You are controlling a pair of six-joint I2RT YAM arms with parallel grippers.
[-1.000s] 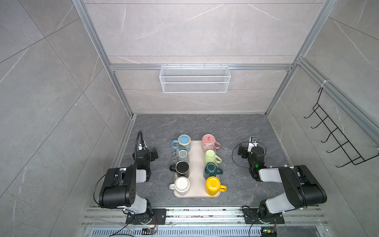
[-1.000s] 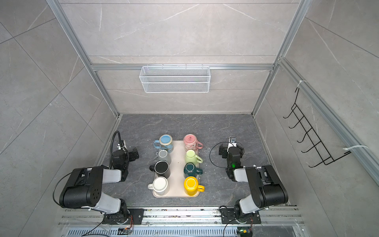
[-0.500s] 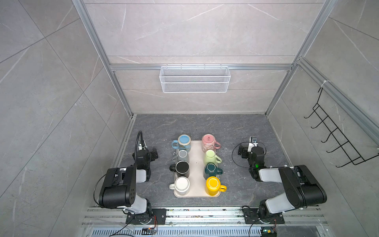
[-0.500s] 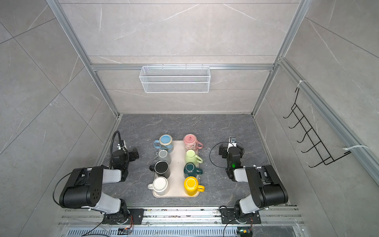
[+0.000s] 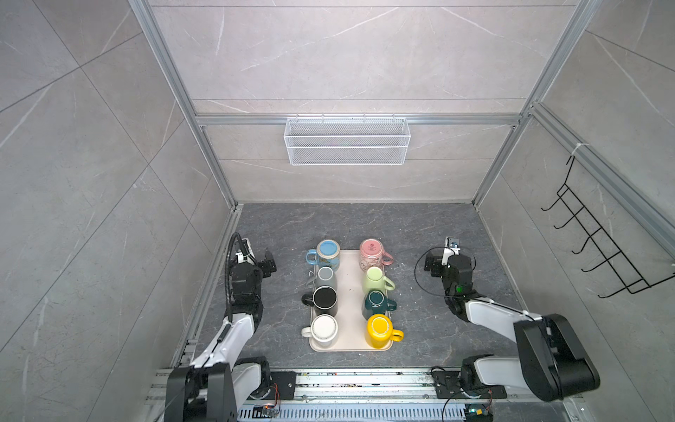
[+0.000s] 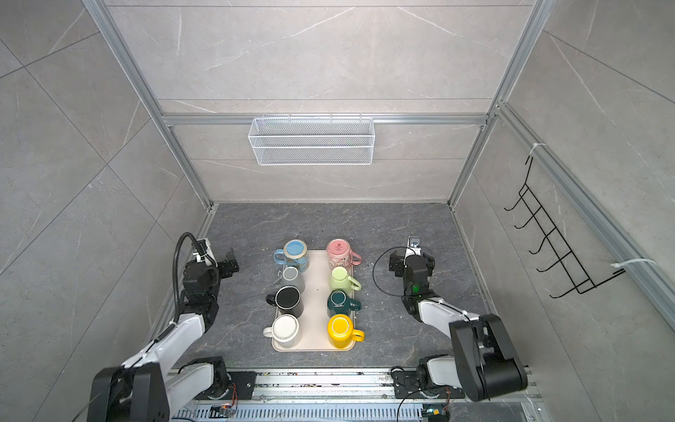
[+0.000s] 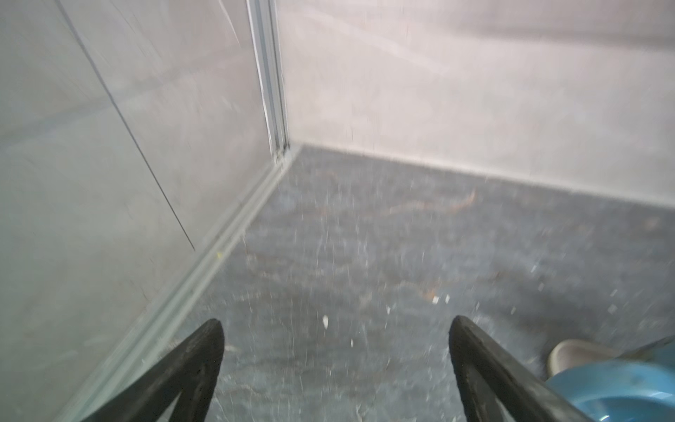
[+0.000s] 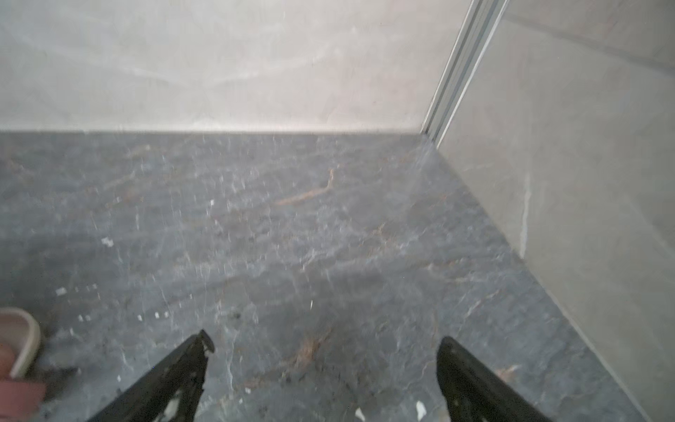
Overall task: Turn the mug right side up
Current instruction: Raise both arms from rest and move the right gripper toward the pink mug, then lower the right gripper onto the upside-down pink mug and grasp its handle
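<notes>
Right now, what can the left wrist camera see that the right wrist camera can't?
Only the left wrist view: a bit of the blue mug, plus the left gripper. Only the right wrist view: a bit of the pink mug, plus the right gripper. Both: the dark floor, grey walls, and open, empty jaws.

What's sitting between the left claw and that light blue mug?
Nothing: only bare dark stone floor separates the left gripper from the light blue mug, as both top views show.
</notes>
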